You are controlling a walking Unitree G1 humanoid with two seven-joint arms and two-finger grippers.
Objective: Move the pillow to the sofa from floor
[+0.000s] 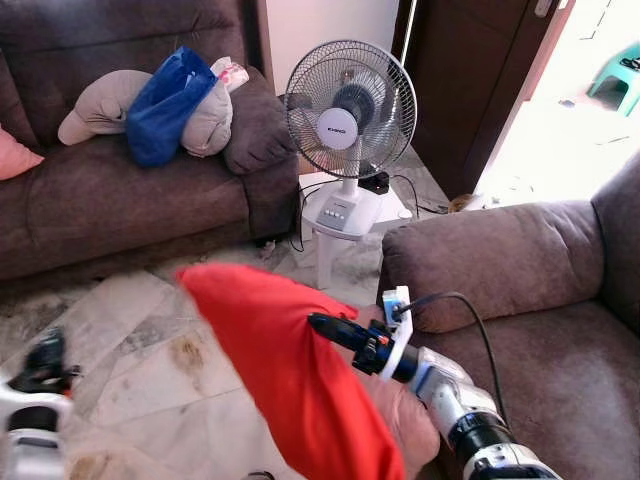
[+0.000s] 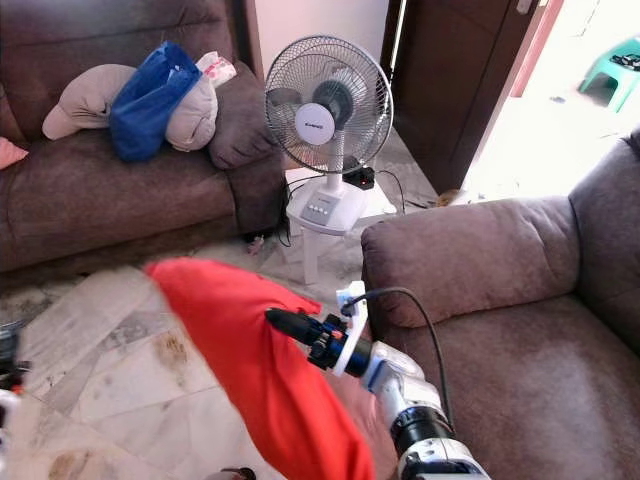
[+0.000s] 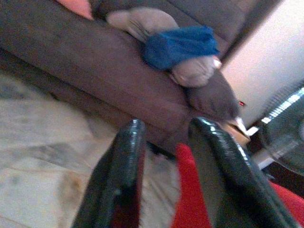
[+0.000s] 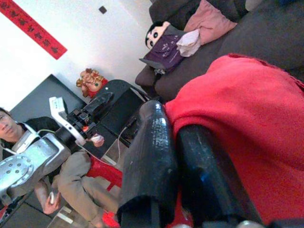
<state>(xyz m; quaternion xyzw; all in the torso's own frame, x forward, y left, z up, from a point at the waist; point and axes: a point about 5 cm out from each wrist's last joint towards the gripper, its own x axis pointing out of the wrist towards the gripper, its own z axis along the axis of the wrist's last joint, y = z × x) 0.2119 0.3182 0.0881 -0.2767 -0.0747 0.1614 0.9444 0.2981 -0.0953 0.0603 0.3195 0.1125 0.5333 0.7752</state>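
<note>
The red pillow [image 1: 290, 370] is held up off the tiled floor [image 1: 130, 350], in the near middle of the scene, by the right gripper [image 1: 325, 325]. Its jaws are clenched on the pillow's cloth, as the right wrist view shows, where the red fabric is pressed against one black finger [image 4: 152, 156].

The left gripper [image 3: 166, 175] hangs low at the near left, with its jaws released and nothing held between them (a corner of the pillow is merely seen past them).

The lift appears to be done: the pillow is clear of the floor but is not yet resting on any seat. Two places are open to it. The armchair [image 1: 520, 290] stands just to the right of the pillow, with its arm close by, while the sofa [image 1: 110, 190] lies at the far left, already carrying a grey cushion [image 1: 100, 105], a blue bag [image 1: 165, 105] and a pink cushion [image 1: 15, 155]. A fan [image 1: 350, 110] stands between the two seats.

What is left, it is judged, is the carry to a seat, the setting down and the release.
</note>
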